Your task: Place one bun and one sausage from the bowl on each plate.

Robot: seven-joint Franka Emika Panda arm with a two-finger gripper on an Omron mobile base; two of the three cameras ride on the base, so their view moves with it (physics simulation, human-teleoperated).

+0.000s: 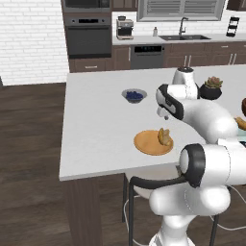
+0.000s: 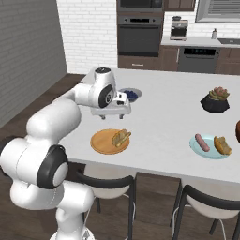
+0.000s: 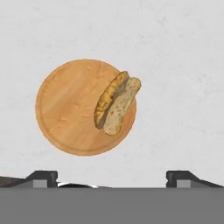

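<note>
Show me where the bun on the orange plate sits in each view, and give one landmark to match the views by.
Left base view: bun at the right edge of the orange plate, centre of the picture.
Right base view: bun on the plate's right side, left of centre.
Hand view: bun overhanging the plate's right rim, near the middle.
Shared landmark: the orange plate itself.

The pale grey counter [image 2: 159, 117] carries five things directly. An orange-tan wooden plate [image 2: 104, 142] lies near the front edge, a bun [image 2: 121, 137] resting on its rim side. A pale light-blue plate [image 2: 208, 149] sits near the front edge toward the right end, bearing a sausage [image 2: 202, 142] and a second bun [image 2: 222, 145]. A small grey bowl of blueberries [image 1: 134, 95] stands mid-counter. A black plant pot [image 2: 215, 102] stands further back. A dark reddish-brown bowl [image 2: 237, 128] is cut off at the right end.
</note>
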